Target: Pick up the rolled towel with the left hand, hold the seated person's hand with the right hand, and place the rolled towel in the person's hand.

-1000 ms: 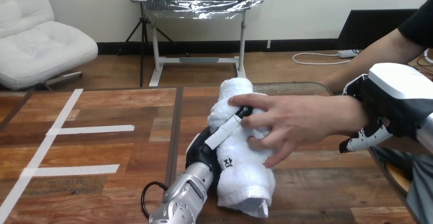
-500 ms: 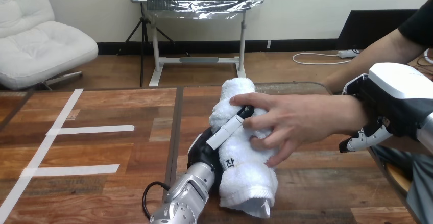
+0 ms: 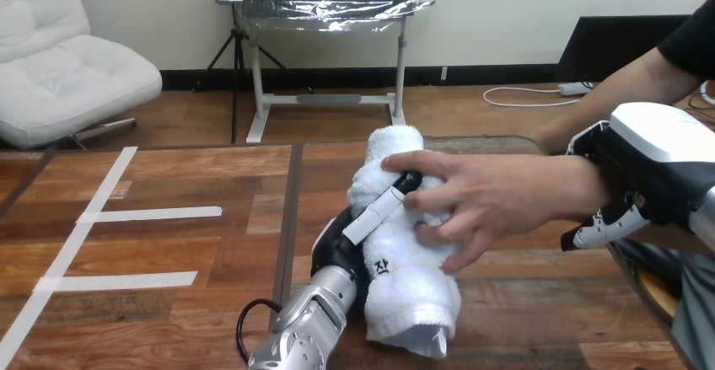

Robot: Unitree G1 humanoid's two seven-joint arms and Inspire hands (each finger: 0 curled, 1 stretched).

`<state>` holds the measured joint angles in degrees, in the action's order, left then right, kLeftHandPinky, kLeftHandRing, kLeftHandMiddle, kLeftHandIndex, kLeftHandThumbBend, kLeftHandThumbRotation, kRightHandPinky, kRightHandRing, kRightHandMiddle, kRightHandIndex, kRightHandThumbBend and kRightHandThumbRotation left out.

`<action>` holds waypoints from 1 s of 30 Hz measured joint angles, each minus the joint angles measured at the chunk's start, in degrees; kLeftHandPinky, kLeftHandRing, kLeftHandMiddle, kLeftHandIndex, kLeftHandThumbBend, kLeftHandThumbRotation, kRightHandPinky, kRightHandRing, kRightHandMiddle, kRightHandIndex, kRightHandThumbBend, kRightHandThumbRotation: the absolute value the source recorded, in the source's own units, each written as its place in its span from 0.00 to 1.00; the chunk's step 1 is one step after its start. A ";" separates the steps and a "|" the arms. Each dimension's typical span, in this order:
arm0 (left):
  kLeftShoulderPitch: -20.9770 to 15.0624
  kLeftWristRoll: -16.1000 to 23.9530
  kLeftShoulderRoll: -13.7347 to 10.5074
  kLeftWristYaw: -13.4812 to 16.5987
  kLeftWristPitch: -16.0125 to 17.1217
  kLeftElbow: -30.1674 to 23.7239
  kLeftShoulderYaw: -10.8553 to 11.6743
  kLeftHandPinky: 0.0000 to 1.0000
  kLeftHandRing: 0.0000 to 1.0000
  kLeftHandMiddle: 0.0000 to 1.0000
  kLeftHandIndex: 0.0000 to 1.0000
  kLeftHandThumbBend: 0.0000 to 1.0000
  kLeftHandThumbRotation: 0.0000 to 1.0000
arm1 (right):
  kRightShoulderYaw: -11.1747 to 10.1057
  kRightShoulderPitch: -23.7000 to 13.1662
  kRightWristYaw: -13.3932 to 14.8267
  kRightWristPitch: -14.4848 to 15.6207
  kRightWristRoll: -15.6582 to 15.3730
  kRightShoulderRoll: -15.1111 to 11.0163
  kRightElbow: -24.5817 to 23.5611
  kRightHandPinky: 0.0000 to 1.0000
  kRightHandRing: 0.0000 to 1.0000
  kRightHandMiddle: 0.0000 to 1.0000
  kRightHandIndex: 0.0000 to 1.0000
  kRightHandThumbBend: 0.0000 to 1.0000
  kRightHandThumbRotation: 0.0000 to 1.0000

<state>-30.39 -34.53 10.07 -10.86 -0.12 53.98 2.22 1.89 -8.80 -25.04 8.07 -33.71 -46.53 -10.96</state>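
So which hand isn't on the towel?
The robot's right hand, curled round the person's wrist; its left hand grips the rolled towel and the person's hand lies on it.

Lettering, one item: small black characters (image 3: 381, 266) on the white rolled towel (image 3: 411, 298), on its left side toward the near end. They are small and creased, but "자" can be read. Legible text: "자".

Open lane for you: the table's (image 3: 169, 252) left half, crossed only by flat tape strips (image 3: 147, 213). At centre the rolled towel (image 3: 403, 256), the left hand (image 3: 339, 248) gripping it and the person's hand (image 3: 497, 195) laid on it block passage. The right hand (image 3: 645, 163), clasping the person's wrist (image 3: 590, 186), closes the right.
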 measured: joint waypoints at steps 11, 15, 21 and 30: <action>0.00 -1.28 0.00 -0.53 -0.28 -0.46 -0.61 0.28 0.35 0.44 0.50 0.82 0.14 | -0.27 0.00 0.31 -0.15 0.26 0.00 -0.02 0.40 0.45 0.52 0.56 0.85 0.00; 0.00 -1.29 0.00 -0.98 -0.28 -0.58 -0.80 0.31 0.39 0.49 0.57 0.80 0.20 | -0.28 0.00 0.47 -0.36 0.30 0.00 -0.02 0.41 0.46 0.54 0.60 0.84 0.00; 0.00 -1.28 0.00 -1.92 -0.27 -0.69 -1.03 0.35 0.44 0.55 0.63 0.78 0.27 | -0.28 0.00 0.73 -0.86 0.37 0.00 -0.02 0.41 0.47 0.56 0.62 0.85 0.00; 0.00 -1.27 0.00 -4.41 -0.19 -0.69 -1.18 0.41 0.50 0.61 0.65 0.79 0.31 | -0.35 -0.01 0.90 -1.00 0.22 0.00 -0.02 0.38 0.44 0.56 0.67 0.87 0.00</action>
<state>-30.39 -35.80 10.07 -15.27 -0.31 53.29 1.04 1.55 -8.80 -24.14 7.07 -33.49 -46.53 -10.98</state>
